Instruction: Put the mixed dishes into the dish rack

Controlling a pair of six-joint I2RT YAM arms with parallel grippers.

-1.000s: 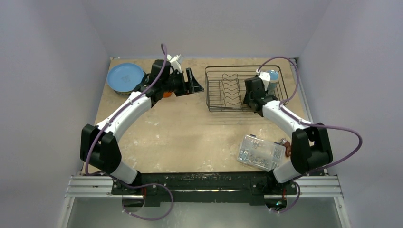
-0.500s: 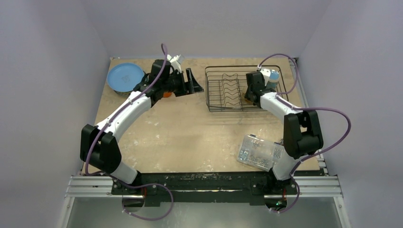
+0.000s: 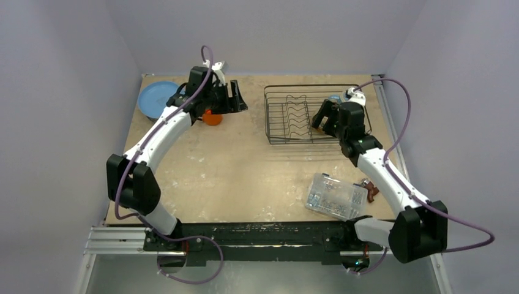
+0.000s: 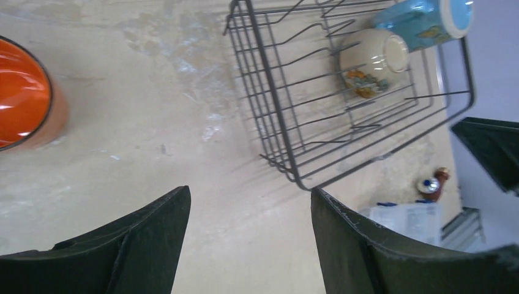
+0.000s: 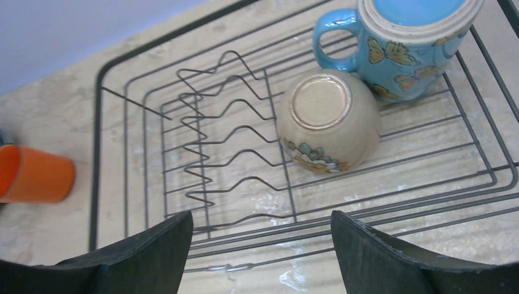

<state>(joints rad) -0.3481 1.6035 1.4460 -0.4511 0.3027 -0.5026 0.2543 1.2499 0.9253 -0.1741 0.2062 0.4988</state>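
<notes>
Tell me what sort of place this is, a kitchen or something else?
Probably a robot test cell, not a kitchen: plain walls box in a worn table, the dish rack sits with no sink in view, and a clear box of small parts lies near it.

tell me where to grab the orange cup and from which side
Pinch the orange cup by its rim wall, one finger inside, one outside, coming down from above with the left gripper, which is open nearby. It seems to stand upright with its mouth open upward, and shows no handle, so the rim is the easiest hold.
</notes>
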